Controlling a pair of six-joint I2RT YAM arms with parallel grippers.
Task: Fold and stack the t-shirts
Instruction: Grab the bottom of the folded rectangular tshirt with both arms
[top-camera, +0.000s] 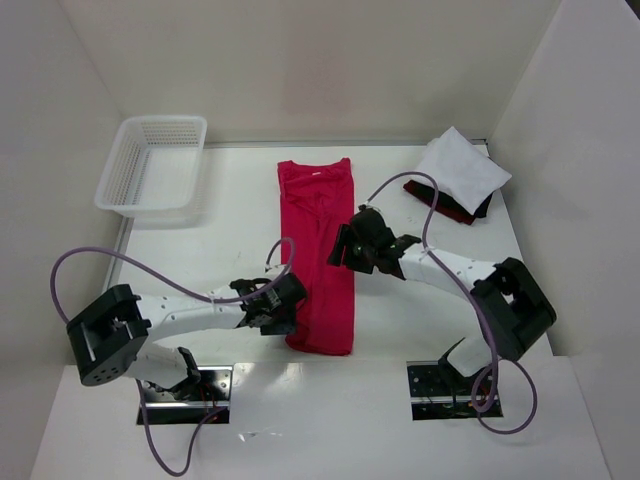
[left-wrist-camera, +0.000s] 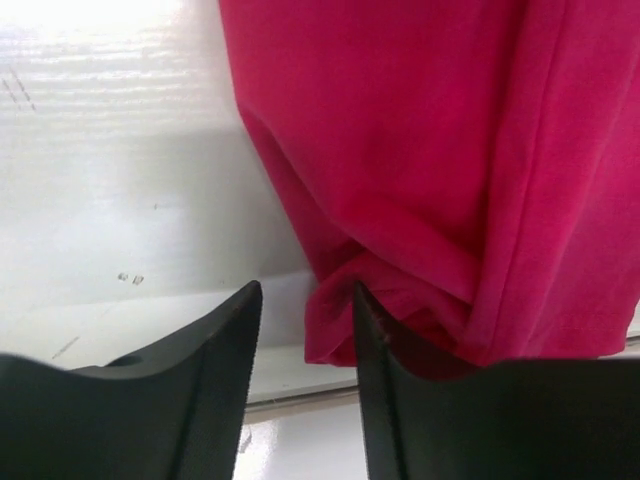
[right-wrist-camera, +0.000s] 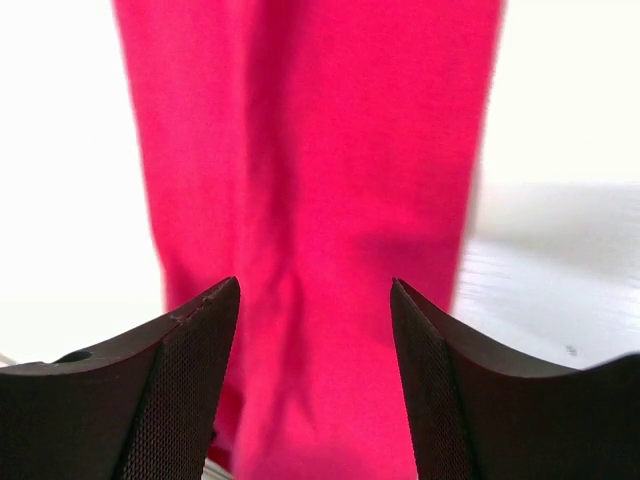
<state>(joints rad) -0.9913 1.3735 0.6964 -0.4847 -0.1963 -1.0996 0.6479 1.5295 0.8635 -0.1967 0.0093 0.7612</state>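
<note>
When viewed from above, found the crimson t-shirt (top-camera: 320, 255) a long strip on the table (top-camera: 200, 255), left gripper (top-camera: 284, 304) at its near hem, right gripper (top-camera: 347, 244) at mid-length. From left wrist, saw jaws parted beside the hem corner. From right wrist, saw jaws parted over cloth. Probably needed all layers caught before closing.

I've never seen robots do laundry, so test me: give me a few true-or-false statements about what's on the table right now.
1. The red shirt lies in the basket. False: it lies on the table, folded into a long strip.
2. A white shirt lies on a dark shirt. True.
3. The basket stands at the far left. True.
4. Both end effectors are at the white shirt. False: the left end effector and the right end effector are both at the red shirt.
</note>
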